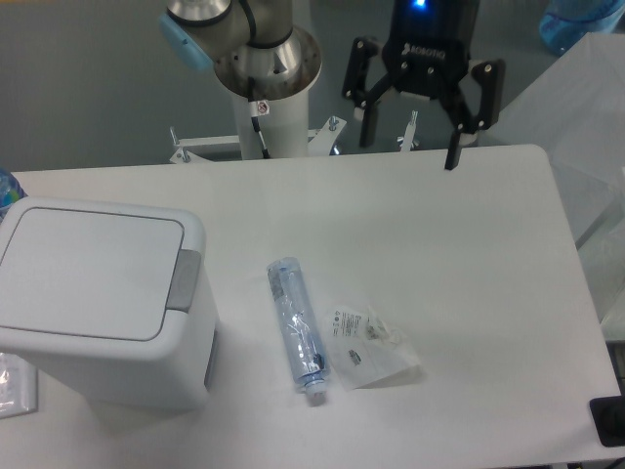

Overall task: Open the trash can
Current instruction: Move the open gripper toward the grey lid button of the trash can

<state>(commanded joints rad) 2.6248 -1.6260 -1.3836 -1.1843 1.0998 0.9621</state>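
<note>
The trash can (98,293) is a large white boxy bin at the left of the table. Its flat lid (88,269) is down and closed. A grey push-button tab (184,281) sits at the lid's right edge. My gripper (410,137) hangs over the table's far edge, well to the right of and behind the trash can. Its black fingers (453,147) are spread wide and hold nothing.
A clear plastic bottle (296,330) lies on the white table (469,254), right of the trash can. A crumpled clear plastic bag (371,347) lies next to it. The arm's base column (269,88) stands behind the table. A dark object (610,420) is at the lower right edge.
</note>
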